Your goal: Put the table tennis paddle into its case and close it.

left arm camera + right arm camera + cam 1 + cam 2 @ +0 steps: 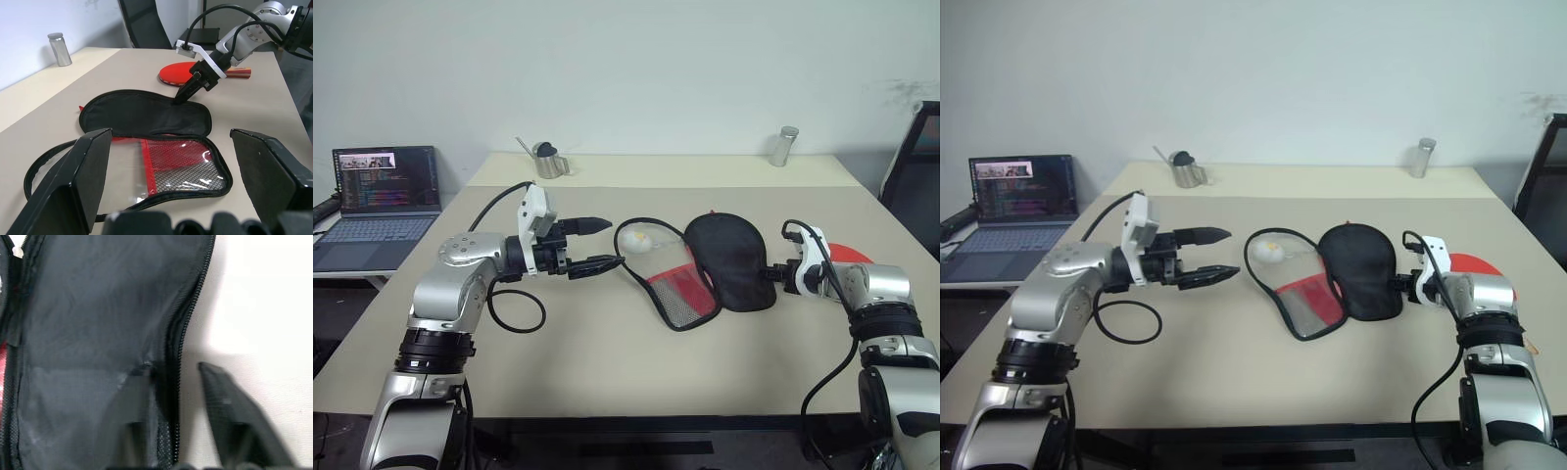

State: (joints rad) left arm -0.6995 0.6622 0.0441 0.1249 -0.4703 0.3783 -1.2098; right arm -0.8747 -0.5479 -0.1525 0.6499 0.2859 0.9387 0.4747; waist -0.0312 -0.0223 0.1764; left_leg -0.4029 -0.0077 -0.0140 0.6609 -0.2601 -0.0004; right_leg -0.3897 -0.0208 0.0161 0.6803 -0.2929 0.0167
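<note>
The case lies unzipped and spread flat in mid-table, its black half towards my right arm and its red mesh half beside it. My right gripper is at the black half's outer edge. In the right wrist view its fingers stand apart astride the zip edge, one over the fabric and one over the table, so it is open. Behind that arm the table tennis paddle lies red face up, its wooden handle pointing towards the table's near side. To the left of the case, my left gripper hovers open and empty.
A small white ball rests by the case's far left edge. A metal jug and a metal canister stand at the table's far side. A laptop sits on a side desk at left, a black chair at right.
</note>
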